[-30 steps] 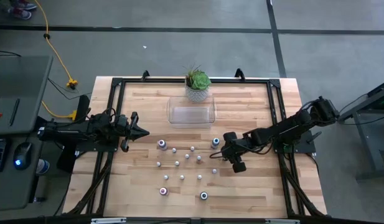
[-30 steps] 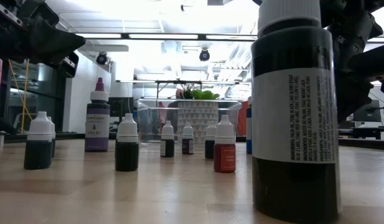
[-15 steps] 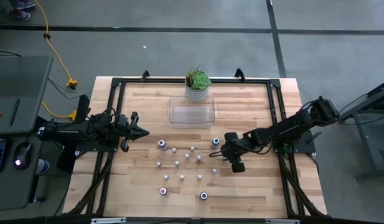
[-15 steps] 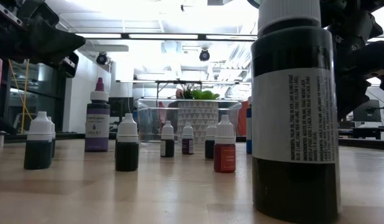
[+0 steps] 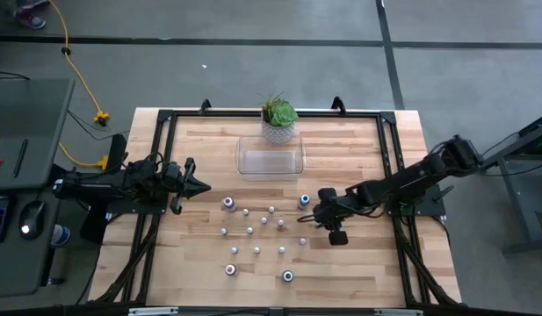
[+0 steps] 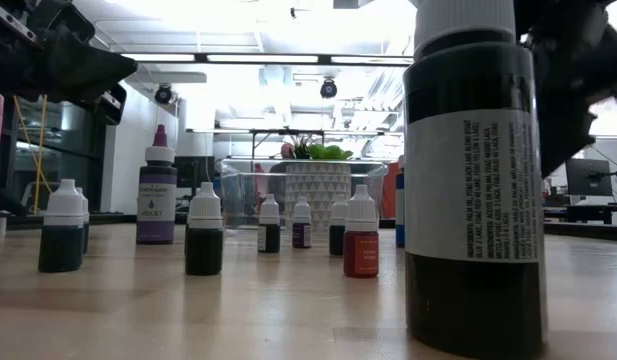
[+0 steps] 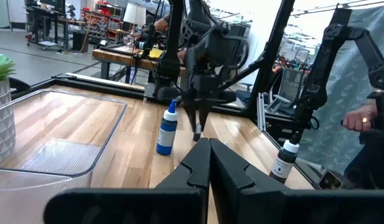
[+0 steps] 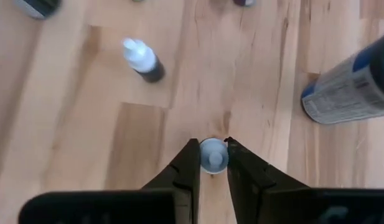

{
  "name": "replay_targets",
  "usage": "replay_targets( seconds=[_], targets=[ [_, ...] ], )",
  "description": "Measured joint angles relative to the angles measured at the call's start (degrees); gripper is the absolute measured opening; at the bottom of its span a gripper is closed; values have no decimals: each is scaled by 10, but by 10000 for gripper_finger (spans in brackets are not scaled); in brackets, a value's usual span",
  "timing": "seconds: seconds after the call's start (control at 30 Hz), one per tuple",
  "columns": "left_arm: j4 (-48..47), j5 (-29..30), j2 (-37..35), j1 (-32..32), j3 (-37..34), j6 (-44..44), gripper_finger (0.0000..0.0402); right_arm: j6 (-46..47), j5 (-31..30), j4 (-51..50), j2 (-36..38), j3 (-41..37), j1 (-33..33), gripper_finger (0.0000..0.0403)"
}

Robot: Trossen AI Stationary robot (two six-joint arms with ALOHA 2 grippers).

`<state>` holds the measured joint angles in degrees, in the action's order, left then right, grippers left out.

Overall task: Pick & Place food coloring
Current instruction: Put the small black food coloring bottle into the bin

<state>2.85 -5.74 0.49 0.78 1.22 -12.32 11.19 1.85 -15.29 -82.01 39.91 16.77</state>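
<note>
The clear tray near the table's far edge had nothing in it. The food coloring bottles stood scattered mid-table. The right gripper pointed straight down, narrowly parted fingers flanking 1 white-capped bottle. The left gripper sat closed at the left edge.

- My right gripper points straight down, wrist bent, arm stretched in from the table's right edge.
- Its fingers sit narrowly parted.
- My left gripper waits level, pointing toward the right arm, fingertips pressed together.
</note>
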Motion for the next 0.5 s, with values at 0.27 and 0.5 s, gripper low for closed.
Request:
replay_targets(
  seconds=[0.27,0.5],
  targets=[
    [0,0,0,0,0,0,0,35,-21,-114,80,97,10,49],
    [0,0,0,0,0,0,0,-16,-59,-241,75,268,-44,49]
  ],
)
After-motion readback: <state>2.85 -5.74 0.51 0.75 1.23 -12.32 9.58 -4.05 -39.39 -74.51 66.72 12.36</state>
